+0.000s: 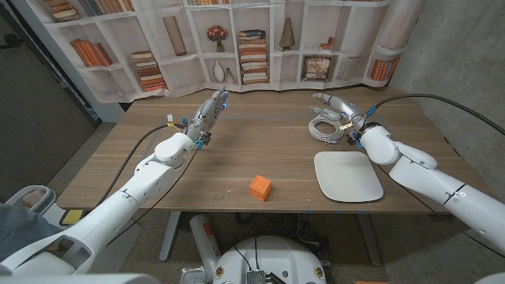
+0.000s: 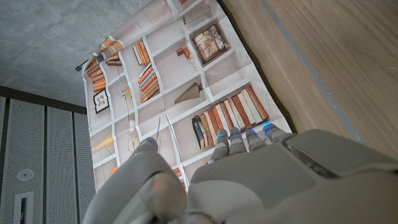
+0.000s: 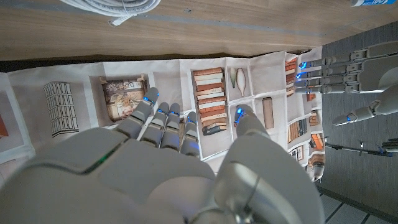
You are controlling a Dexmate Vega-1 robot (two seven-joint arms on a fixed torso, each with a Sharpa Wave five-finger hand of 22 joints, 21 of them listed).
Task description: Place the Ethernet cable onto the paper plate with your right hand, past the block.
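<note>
A coiled grey Ethernet cable (image 1: 323, 127) lies on the wooden table at the back right; part of the coil (image 3: 118, 5) shows in the right wrist view. My right hand (image 1: 336, 105) hovers just behind and above the coil, fingers stretched out and holding nothing; its back (image 3: 168, 168) shows in its own wrist view. In front of the cable sits the white paper plate (image 1: 348, 176), empty. A small orange block (image 1: 259, 187) stands left of the plate near the front edge. My left hand (image 1: 208, 111) is raised at the back left with straight fingers and nothing in it.
A printed bookshelf backdrop (image 1: 237, 39) hangs behind the table's far edge. The left hand (image 3: 336, 71) also appears in the right wrist view against that backdrop. Bare wood (image 1: 260, 134) lies between the two arms.
</note>
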